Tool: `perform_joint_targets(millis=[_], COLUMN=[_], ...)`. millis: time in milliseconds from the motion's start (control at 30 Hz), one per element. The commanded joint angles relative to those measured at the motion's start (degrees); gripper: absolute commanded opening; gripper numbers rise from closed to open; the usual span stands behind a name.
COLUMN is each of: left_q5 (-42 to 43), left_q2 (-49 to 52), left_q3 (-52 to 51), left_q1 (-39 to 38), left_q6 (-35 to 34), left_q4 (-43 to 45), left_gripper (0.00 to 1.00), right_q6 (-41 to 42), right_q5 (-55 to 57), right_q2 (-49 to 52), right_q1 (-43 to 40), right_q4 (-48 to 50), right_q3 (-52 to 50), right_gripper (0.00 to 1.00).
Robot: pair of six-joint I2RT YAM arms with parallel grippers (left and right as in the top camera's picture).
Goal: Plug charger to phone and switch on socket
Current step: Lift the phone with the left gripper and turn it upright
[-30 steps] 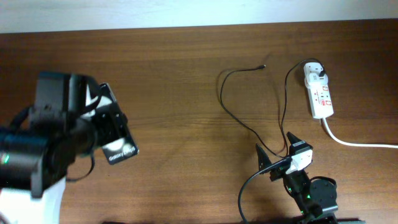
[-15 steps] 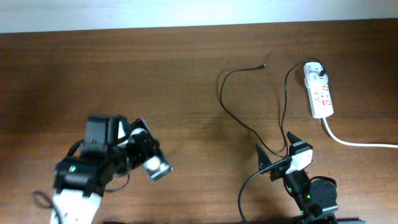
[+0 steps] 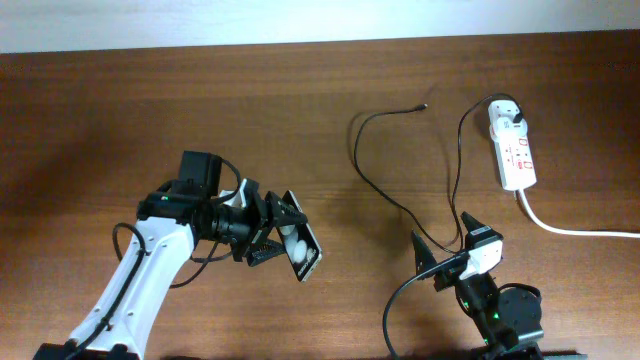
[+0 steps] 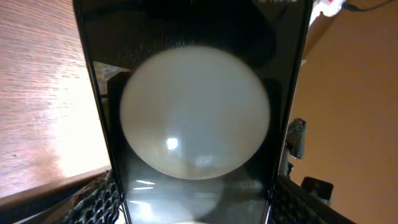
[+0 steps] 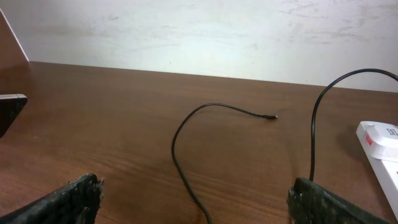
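Phone (image 3: 299,249) is clamped in left gripper (image 3: 272,236), glossy face toward the left wrist camera, where it fills the view with one large white disc.

Change over the last second: the left arm has carried the phone from the far left of the table (image 3: 100,100) to just left of centre, moving steadily toward the cable side. The phone is held off the table.

No change elsewhere. Charger (image 3: 424,107) lies with its tip free on the table, well apart from the phone, and its cable loops down past the right gripper (image 3: 445,240) and back up to the socket (image 3: 512,150), where the plug sits. Right gripper is parked at the near edge, fingers apart, nothing between them.

Judgement: phone transport is under way and the connection is not yet made. Closing the remaining gap to the tip comes next, probably with the right gripper taking the phone from the left. Switch position cannot be read.
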Motion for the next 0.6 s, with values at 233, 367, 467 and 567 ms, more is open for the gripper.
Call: perform_joint_targets(millis=[233, 367, 467, 567], left_q5=[4.9, 4.68, 4.66, 4.63], left_q2=[-0.24, -0.24, -0.24, -0.24], left_q3=[0.04, 0.04, 0.04, 0.04], left_q1=[-0.07, -0.04, -0.07, -0.07], left_q6=[-0.52, -0.55, -1.6, -1.57], left_q4=[0.28, 1.16, 1.64, 1.6], left_gripper=[0.65, 0.65, 0.65, 0.66], right_q6=[-0.42, -0.42, -0.42, 10.4], right_q5=[-0.5, -0.5, -0.48, -2.58], right_q2=[-0.26, -0.26, -0.26, -0.26], right_q1=[-0.37, -0.37, -0.37, -0.35], right_q4=[-0.28, -0.28, -0.26, -0.22], right_q3=[-0.31, -0.31, -0.31, -0.31], right_gripper=[0.99, 0.99, 0.99, 0.99])
